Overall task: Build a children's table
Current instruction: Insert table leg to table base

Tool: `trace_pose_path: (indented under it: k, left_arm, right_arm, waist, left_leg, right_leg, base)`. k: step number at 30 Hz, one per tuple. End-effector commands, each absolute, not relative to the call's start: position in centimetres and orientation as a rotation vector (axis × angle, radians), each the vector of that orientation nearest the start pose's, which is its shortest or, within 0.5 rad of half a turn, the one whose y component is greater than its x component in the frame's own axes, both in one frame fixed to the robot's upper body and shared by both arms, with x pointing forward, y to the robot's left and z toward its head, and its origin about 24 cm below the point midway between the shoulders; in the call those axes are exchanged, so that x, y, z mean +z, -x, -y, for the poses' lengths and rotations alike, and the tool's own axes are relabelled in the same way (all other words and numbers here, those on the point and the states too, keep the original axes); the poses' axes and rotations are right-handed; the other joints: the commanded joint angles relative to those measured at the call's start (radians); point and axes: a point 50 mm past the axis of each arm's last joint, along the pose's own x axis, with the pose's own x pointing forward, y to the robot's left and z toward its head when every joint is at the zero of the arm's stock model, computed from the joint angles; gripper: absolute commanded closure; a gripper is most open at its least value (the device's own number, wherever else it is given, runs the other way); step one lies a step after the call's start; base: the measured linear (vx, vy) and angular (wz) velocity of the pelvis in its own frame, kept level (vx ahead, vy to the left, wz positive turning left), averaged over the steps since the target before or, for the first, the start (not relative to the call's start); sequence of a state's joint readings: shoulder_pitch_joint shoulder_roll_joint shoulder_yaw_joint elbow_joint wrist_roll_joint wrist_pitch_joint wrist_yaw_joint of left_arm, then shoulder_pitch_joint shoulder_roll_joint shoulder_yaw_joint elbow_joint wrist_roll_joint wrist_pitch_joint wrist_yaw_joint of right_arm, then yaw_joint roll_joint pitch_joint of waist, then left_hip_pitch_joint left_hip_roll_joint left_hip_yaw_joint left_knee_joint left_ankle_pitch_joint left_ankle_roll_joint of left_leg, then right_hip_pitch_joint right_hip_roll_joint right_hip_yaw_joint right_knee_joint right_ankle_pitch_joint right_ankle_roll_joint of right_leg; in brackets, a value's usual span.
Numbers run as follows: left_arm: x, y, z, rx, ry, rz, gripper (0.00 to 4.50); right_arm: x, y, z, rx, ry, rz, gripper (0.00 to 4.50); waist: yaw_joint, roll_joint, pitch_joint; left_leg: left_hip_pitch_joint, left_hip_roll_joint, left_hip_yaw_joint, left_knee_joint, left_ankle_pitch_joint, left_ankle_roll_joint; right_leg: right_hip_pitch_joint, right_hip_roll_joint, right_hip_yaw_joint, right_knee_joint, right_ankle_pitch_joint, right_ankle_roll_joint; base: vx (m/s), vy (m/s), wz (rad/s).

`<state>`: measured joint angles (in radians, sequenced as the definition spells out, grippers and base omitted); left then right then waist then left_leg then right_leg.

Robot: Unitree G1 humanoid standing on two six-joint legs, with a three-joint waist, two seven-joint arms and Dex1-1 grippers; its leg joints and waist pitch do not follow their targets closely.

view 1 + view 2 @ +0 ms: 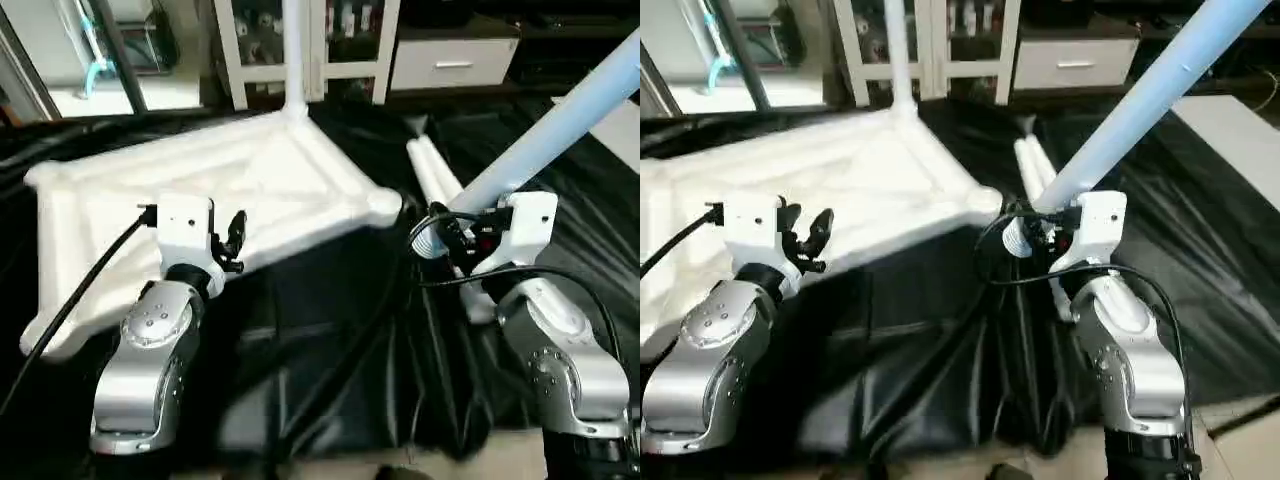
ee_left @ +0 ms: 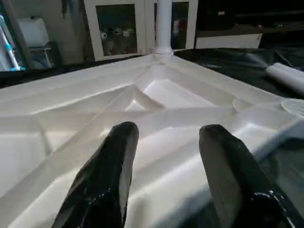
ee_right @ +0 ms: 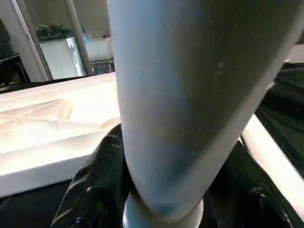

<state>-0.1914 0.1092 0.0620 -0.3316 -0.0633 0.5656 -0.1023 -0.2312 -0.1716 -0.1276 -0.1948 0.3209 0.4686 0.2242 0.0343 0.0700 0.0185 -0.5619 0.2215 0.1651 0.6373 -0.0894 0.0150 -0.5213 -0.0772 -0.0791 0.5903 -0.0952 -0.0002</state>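
My right gripper (image 1: pixel 1045 232) is clamped around the thick end of a white leg (image 1: pixel 1140 105), which slants up and away toward two o'clock. My left gripper (image 1: pixel 232 240) hovers with its fingers (image 2: pixel 102 175) apart and empty over the near long edge of the tabletop (image 1: pixel 240 175), which lies underside up on the black sheet (image 1: pixel 330 340), ribs showing. One leg (image 1: pixel 294 50) already stands in the far socket at twelve o'clock, and two more legs lie side by side on the sheet at one o'clock, just beyond my right gripper.

The nearest open socket (image 1: pixel 385 203) sits at the tabletop's right corner, just left of the leg I hold. I judge the risk to be leverage: I grip the leg at its end, so the long free length can swing or twist between my fingers as I tilt it upright. If I push it in at an angle, it may jam or skid off the socket rim. With my left gripper not pressing down, the tabletop could slide on the slick sheet or tip, and the standing leg could rock loose.
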Motion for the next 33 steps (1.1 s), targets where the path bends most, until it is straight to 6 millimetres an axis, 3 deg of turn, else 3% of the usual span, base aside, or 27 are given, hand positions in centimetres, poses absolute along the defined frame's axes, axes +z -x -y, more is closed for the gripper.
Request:
trace_pose_path:
  k: [1, 2, 3, 4, 5, 6, 7, 8, 9, 10, 11, 12, 13, 14, 15, 16, 17, 18, 19, 20, 21, 22, 23, 24, 27, 30, 33]
  left_arm:
    - [11.7, -27.6, -16.0, -0.099, -0.051, -0.035, 2.11]
    - [11.7, -27.6, -16.0, -0.099, -0.051, -0.035, 2.11]
    - [11.7, -27.6, -16.0, -0.098, -0.051, -0.035, 2.11]
    - [11.7, -27.6, -16.0, -0.098, -0.051, -0.035, 2.11]
    - [11.7, -27.6, -16.0, -0.098, -0.052, -0.035, 2.11]
    - [11.7, -27.6, -16.1, -0.098, -0.052, -0.035, 2.11]
    - [11.7, -27.6, -16.1, -0.097, -0.052, -0.034, 2.11]
    - [11.7, -27.6, -16.1, -0.096, -0.052, -0.034, 2.11]
    - [11.7, -27.6, -16.1, -0.094, -0.055, -0.035, 2.11]
    - [11.7, -27.6, -16.1, -0.092, -0.057, -0.036, 2.11]
    - [11.7, -27.6, -16.1, -0.092, -0.058, -0.036, 2.11]
    - [11.6, -27.6, -16.1, -0.091, -0.058, -0.036, 2.11]
    - [11.6, -27.6, -16.1, -0.089, -0.059, -0.036, 2.11]
    - [11.6, -27.6, -16.1, -0.087, -0.060, -0.036, 2.11]
    - [11.5, -27.5, -16.1, -0.086, -0.060, -0.036, 2.11]
    - [11.5, -27.5, -16.1, -0.085, -0.061, -0.036, 2.11]
    - [11.5, -27.5, -16.1, -0.085, -0.061, -0.036, 2.11]
    - [11.4, -27.4, -16.1, -0.088, -0.057, -0.035, 2.11]
    - [11.3, -27.4, -16.0, -0.096, -0.049, -0.034, 2.11]
    - [11.3, -27.3, -15.9, -0.099, -0.046, -0.034, 2.11]
    - [11.0, -27.3, -15.8, -0.107, -0.041, -0.042, 2.11]
    - [9.9, -27.1, -15.7, -0.117, -0.039, -0.076, 2.11]
    - [9.4, -26.9, -15.7, -0.121, -0.037, -0.091, 2.11]
    - [7.9, -26.6, -15.8, -0.123, -0.031, -0.141, 2.11]
    - [3.9, -25.3, -16.2, -0.117, -0.079, -0.265, 2.11]
    - [2.0, -24.3, -16.7, -0.111, -0.116, -0.314, 2.11]
    - [0.9, -23.7, -17.3, -0.052, -0.045, -0.335, 2.11]
  right_arm:
    - [12.0, -28.7, 17.1, 0.264, -0.145, 0.014, 2.66]
    - [12.0, -28.7, 17.0, 0.264, -0.145, 0.014, 2.66]
    - [12.0, -28.7, 17.0, 0.264, -0.145, 0.014, 2.66]
    - [12.0, -28.7, 17.0, 0.264, -0.145, 0.014, 2.66]
    - [12.0, -28.7, 17.0, 0.263, -0.145, 0.014, 2.66]
    - [12.0, -28.7, 17.0, 0.263, -0.145, 0.014, 2.66]
    - [11.9, -28.7, 17.1, 0.263, -0.145, 0.013, 2.66]
    - [11.9, -28.7, 17.1, 0.262, -0.145, 0.013, 2.66]
    - [11.9, -28.7, 17.1, 0.262, -0.144, 0.012, 2.66]
    - [11.9, -28.7, 17.1, 0.261, -0.144, 0.012, 2.66]
    - [11.9, -28.7, 17.1, 0.261, -0.144, 0.012, 2.66]
    - [11.9, -28.7, 17.1, 0.261, -0.144, 0.011, 2.66]
    - [11.9, -28.7, 17.1, 0.261, -0.144, 0.011, 2.66]
    - [11.8, -28.7, 17.1, 0.261, -0.144, 0.009, 2.66]
    - [11.8, -28.6, 17.1, 0.261, -0.144, 0.008, 2.66]
    - [11.8, -28.6, 17.1, 0.261, -0.144, 0.007, 2.66]
    - [11.7, -28.6, 17.1, 0.262, -0.144, 0.006, 2.66]
    - [11.6, -28.6, 17.1, 0.263, -0.143, 0.003, 2.66]
    - [11.3, -28.5, 17.1, 0.269, -0.137, -0.006, 2.66]
    - [11.2, -28.5, 17.1, 0.272, -0.135, -0.010, 2.66]
    - [10.7, -28.3, 17.0, 0.286, -0.127, -0.024, 2.66]
    - [9.6, -27.9, 16.7, 0.341, -0.123, -0.057, 2.66]
    - [9.1, -27.7, 16.5, 0.370, -0.123, -0.072, 2.66]
    - [7.9, -27.1, 16.1, 0.438, -0.114, -0.106, 2.66]
    - [4.3, -25.6, 15.8, 0.530, -0.058, -0.201, 2.66]
    - [2.3, -25.0, 16.2, 0.518, -0.047, -0.265, 2.66]
    - [1.4, -24.9, 16.8, 0.493, -0.024, -0.287, 2.66]
  waist:
    - [0.030, 0.021, -0.049]
    - [0.063, 0.020, -0.038]
    - [0.098, 0.000, -0.040]
    - [0.106, -0.015, -0.054]
    - [0.061, -0.093, -0.031]
    - [0.052, -0.092, -0.007]
    - [0.071, -0.086, -0.001]
    - [0.051, -0.065, -0.016]
    - [0.034, -0.029, -0.037]
    - [0.017, 0.003, -0.044]
    - [0.008, 0.032, -0.022]
    - [0.011, 0.048, -0.005]
    - [-0.001, 0.035, 0.010]
    - [0.021, 0.042, 0.013]
    - [0.032, 0.027, 0.000]
    - [0.027, 0.002, -0.026]
    - [-0.020, -0.080, -0.037]
    - [-0.001, -0.065, -0.011]
    - [0.010, -0.055, 0.003]
    - [0.019, -0.045, 0.005]
    - [-0.004, -0.017, -0.009]
    - [-0.018, -0.022, 0.010]
    - [-0.046, 0.004, -0.003]
    - [-0.059, 0.012, -0.013]
    - [-0.066, 0.013, -0.022]
    - [-0.057, 0.007, -0.035]
    - [-0.053, 0.006, -0.030]
  left_leg:
    - [0.001, 0.115, 0.002, -0.228, -0.418, 0.154]
    - [-0.021, 0.107, 0.050, -0.253, -0.504, 0.080]
    - [-0.034, 0.118, 0.079, -0.248, -0.643, -0.030]
    - [-0.021, 0.101, 0.095, -0.183, -0.569, -0.071]
    - [0.112, -0.050, 0.049, 0.333, -0.371, -0.139]
    - [-0.025, -0.118, -0.032, 0.321, -0.318, -0.072]
    - [0.001, -0.125, -0.042, 0.313, -0.341, -0.079]
    - [0.093, -0.117, -0.075, 0.302, -0.510, -0.068]
    - [0.199, -0.085, -0.092, 0.202, -0.611, -0.039]
    - [0.242, -0.039, -0.126, 0.129, -0.616, -0.058]
    - [0.145, 0.100, -0.187, -0.080, -0.705, 0.000]
    - [0.141, 0.048, -0.126, -0.114, -0.895, -0.023]
    - [0.131, 0.044, -0.113, -0.143, -1.053, -0.036]
    - [0.122, 0.012, -0.079, -0.162, -1.163, -0.094]
    - [0.106, -0.014, -0.035, -0.162, -1.059, -0.143]
    - [0.125, -0.024, -0.022, -0.130, -0.902, -0.182]
    - [0.230, -0.055, -0.060, 0.148, -0.483, -0.211]
    - [0.130, -0.108, -0.091, 0.164, -0.129, -0.045]
    - [0.098, -0.112, -0.104, 0.166, -0.091, -0.038]
    - [0.109, -0.095, -0.119, 0.142, -0.079, -0.049]
    - [0.185, -0.029, -0.127, 0.003, -0.232, -0.097]
    - [0.202, -0.006, -0.134, -0.038, -0.384, -0.095]
    - [0.225, 0.028, -0.154, -0.072, -0.500, -0.113]
    - [0.210, 0.016, -0.145, -0.083, -0.498, -0.096]
    - [0.192, 0.000, -0.119, -0.081, -0.307, -0.043]
    - [0.191, -0.004, -0.105, -0.072, -0.175, -0.016]
    - [0.186, -0.002, -0.099, -0.072, -0.117, 0.024]
  right_leg:
    - [0.067, 0.056, -0.074, 0.236, -0.354, -0.032]
    - [0.072, 0.062, -0.079, 0.272, -0.388, -0.031]
    - [0.097, 0.035, -0.007, 0.293, -0.471, 0.015]
    - [0.093, 0.015, 0.048, 0.275, -0.496, 0.029]
    - [-0.173, -0.168, 0.122, -0.114, -1.056, 0.011]
    - [-0.023, -0.100, 0.154, -0.060, -0.995, 0.053]
    - [-0.020, -0.106, 0.138, -0.056, -0.952, 0.034]
    - [-0.021, -0.107, 0.149, -0.028, -0.933, -0.048]
    - [0.007, -0.055, 0.101, -0.019, -0.796, -0.085]
    - [-0.007, 0.004, 0.036, 0.011, -0.644, -0.069]
    - [0.017, 0.018, 0.000, 0.239, -0.338, 0.002]
    - [0.045, 0.026, -0.056, 0.248, -0.261, -0.027]
    - [0.085, 0.025, -0.062, 0.263, -0.255, -0.028]
    - [0.145, 0.022, -0.072, 0.252, -0.261, -0.017]
    - [0.215, 0.017, -0.040, 0.231, -0.379, -0.010]
    - [0.226, -0.012, 0.000, 0.195, -0.513, -0.009]
    - [0.120, -0.185, 0.087, 0.014, -1.044, 0.022]
    - [0.184, -0.168, 0.153, -0.091, -1.182, 0.008]
    - [0.225, -0.174, 0.152, -0.085, -1.111, -0.010]
    - [0.223, -0.169, 0.148, -0.073, -1.007, -0.043]
    - [0.198, -0.079, 0.066, -0.007, -0.607, -0.140]
    - [0.166, -0.042, 0.053, 0.009, -0.556, -0.145]
    - [0.177, -0.048, 0.057, 0.027, -0.339, -0.162]
    - [0.207, -0.061, 0.054, 0.016, -0.207, -0.175]
    - [0.226, -0.079, 0.058, -0.014, -0.045, -0.190]
    - [0.224, -0.084, 0.063, -0.013, 0.074, -0.204]
    - [0.218, -0.085, 0.060, -0.014, 0.120, -0.220]
  base:
    - [-0.292, 0.014, -0.06]
    - [-0.320, -0.051, 0.17]
    - [-0.457, -0.155, 0.29]
    - [-0.312, -0.125, 0.32]
    - [-0.249, -0.091, 0.24]
    - [-0.212, 0.031, 0.13]
    - [-0.212, 0.031, 0.13]
    - [-0.231, 0.061, 0.16]
    - [-0.328, 0.084, 0.25]
    - [-0.328, 0.084, 0.25]
    - [-0.362, 0.106, 0.17]
    - [-0.329, 0.124, 0.12]
    - [-0.329, 0.124, 0.12]
    - [-0.277, 0.089, 0.07]
    - [-0.207, 0.032, 0.01]
    - [-0.207, 0.032, 0.01]
    - [-0.142, -0.021, -0.08]
    - [-0.070, 0.006, -0.16]
    - [-0.070, 0.006, -0.16]
    - [-0.114, 0.060, -0.02]
    - [-0.180, 0.082, 0.24]
    - [-0.180, 0.082, 0.24]
    - [-0.164, 0.102, 0.20]
    - [-0.077, 0.092, 0.03]
    - [-0.028, 0.079, -0.01]
    - [0.001, 0.021, -0.01]
    - [0.000, 0.000, 0.00]
